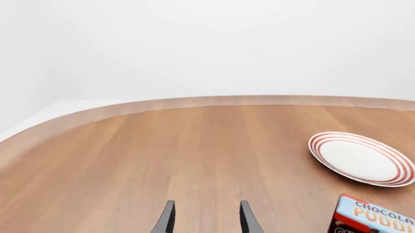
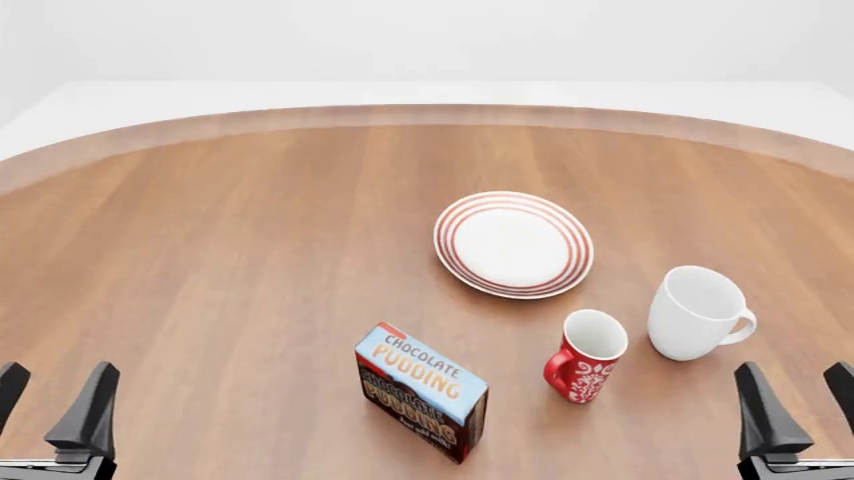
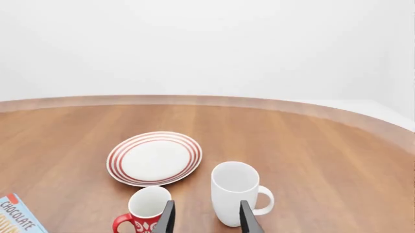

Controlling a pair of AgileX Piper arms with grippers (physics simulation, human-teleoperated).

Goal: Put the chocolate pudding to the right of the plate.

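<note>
- Left gripper (image 2: 51, 400): we see only two dark fingers at the front view's lower left corner, the outer one cut by the frame edge. They stand spread apart with nothing between them, low near the table's near edge.
- Right gripper (image 2: 798, 398): same at the lower right corner, fingers parted and holding nothing; outer finger clipped by the frame.
- In both wrist views only the fingertips show, so we cannot read the finger bases or the arms.
- Chocolate pudding (image 2: 422, 391): upright carton on the table (image 2: 214, 260), front of centre, well apart from both grippers. The left wrist view cuts it off at the corner, lettering partly lost; the right wrist view catches only a sliver.
- Plate (image 2: 514, 244): farther back than the carton and slightly to its right, lying flat, fully visible.
- Red mug (image 2: 586, 355): just right of the carton, near the plate's front rim; its lower part is cut off in the right wrist view.
- White mug (image 2: 697, 312): beside the red mug, front-right of the plate, handle to the right.
- Open wood lies directly right of the plate, behind the white mug, and across the whole left half up to the curved far edge.
</note>
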